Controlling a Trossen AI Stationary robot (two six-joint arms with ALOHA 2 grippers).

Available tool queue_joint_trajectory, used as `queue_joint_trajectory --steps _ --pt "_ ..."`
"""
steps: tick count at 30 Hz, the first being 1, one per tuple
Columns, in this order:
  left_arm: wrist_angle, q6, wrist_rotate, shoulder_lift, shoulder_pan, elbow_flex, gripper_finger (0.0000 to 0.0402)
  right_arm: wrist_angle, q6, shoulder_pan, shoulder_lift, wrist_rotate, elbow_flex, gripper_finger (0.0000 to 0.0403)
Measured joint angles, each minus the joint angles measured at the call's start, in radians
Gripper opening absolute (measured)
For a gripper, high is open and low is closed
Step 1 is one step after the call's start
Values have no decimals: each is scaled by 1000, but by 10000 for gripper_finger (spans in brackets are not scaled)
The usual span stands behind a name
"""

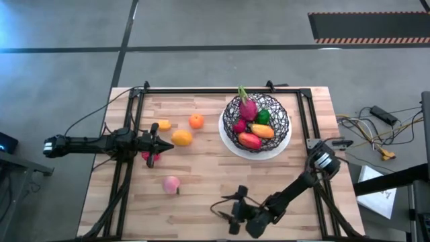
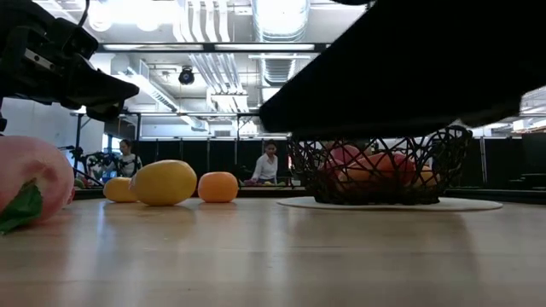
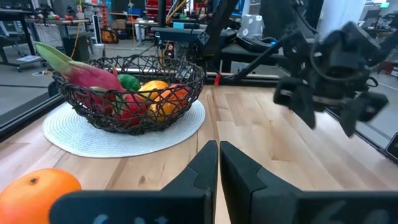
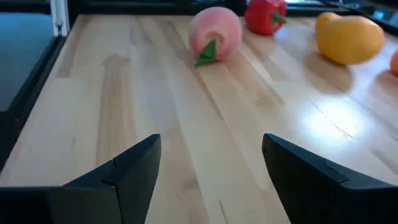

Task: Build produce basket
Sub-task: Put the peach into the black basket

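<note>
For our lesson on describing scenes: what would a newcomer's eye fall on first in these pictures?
First comes the black wire basket on its white plate at the table's far right, heaped with a pink dragon fruit and other bright pieces. Next are the loose pieces left of it: an orange, a yellow fruit and a pale pink peach nearer the front. The right gripper is open, low at the front edge; the left gripper is shut beside the yellow fruit.

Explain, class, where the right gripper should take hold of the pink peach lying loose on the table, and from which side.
Grip the pink peach across its round middle. The open right gripper already faces it over bare table, so probably come straight ahead, low, or from above. Its green leaf points toward the gripper; put the fingers either side of it, on the smooth body.
</note>
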Motion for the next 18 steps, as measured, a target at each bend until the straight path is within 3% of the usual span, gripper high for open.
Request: queue_joint_trajectory --steps 7,11,14,18 --pt "67 -17 0 1 0 0 1 -11 -180 -6 47 1 116 254" --pt "219 -82 6 1 0 0 1 -72 -194 -11 35 7 143 244" --pt "349 -97 82 25 -4 0 1 -79 -188 -13 30 26 151 237" --pt "325 -53 88 98 -35 25 2 -83 -168 -20 33 27 148 231"
